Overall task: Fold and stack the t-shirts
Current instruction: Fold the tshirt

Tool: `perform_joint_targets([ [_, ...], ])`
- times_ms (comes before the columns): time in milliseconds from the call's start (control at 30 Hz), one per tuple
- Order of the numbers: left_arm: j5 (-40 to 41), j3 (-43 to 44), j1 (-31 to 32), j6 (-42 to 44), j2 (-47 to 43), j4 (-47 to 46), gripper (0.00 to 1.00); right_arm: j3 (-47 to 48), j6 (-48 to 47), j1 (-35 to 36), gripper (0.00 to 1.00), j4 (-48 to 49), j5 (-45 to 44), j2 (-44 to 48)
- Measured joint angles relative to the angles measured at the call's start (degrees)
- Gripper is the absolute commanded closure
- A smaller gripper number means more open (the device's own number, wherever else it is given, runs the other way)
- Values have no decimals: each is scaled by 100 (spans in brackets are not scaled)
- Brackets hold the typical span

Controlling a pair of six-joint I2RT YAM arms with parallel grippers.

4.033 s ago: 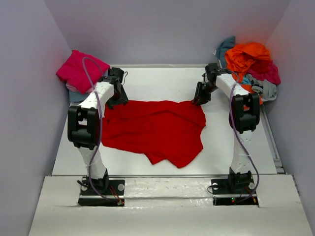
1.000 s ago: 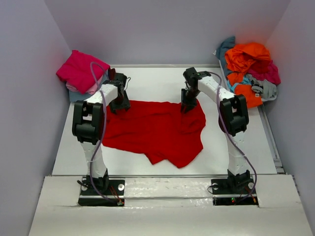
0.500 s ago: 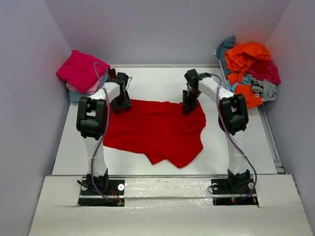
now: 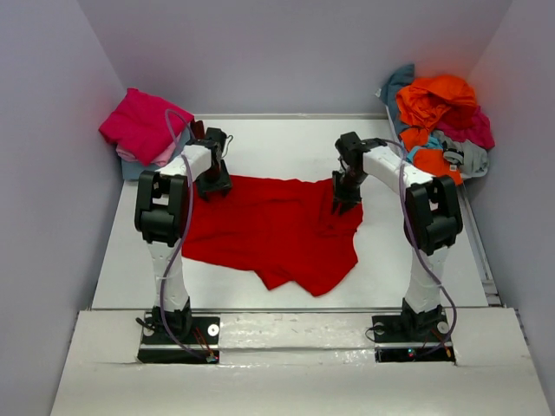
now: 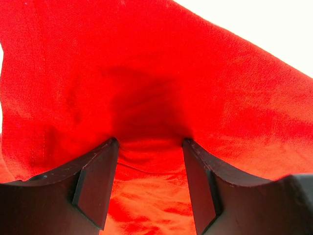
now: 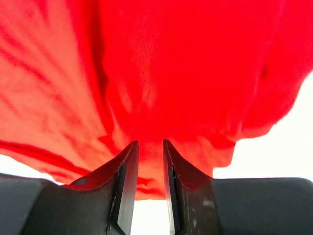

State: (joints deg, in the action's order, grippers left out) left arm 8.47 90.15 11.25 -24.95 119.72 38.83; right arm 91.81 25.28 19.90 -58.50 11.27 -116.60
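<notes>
At the worktop's (image 4: 286, 143) 10 o'clock corner we see a stack of pink t-shirts (image 4: 139, 126). On the left arm (image 4: 161, 208) the jaws stand wide, pressed onto the 11 o'clock corner of the red t-shirt (image 4: 269, 230), which lies spread mid-worktop. On the right arm (image 4: 431, 212) the jaws are narrow, empty and hovering over its right part. A heap of t-shirts (image 4: 438, 113), orange uppermost, sits at 2 o'clock.
</notes>
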Motion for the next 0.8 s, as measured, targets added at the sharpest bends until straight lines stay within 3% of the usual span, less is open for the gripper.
perform_joint_targets([
  [233,-9,28,0,2,11,9,33,-269,-9,0,68,-87,-2,621],
  [500,-11,59,0,4,24,9,33,-592,-9,0,68,-85,-20,688],
  [800,-2,61,0,11,24,15,33,647,234,-70,68,26,-144,131],
])
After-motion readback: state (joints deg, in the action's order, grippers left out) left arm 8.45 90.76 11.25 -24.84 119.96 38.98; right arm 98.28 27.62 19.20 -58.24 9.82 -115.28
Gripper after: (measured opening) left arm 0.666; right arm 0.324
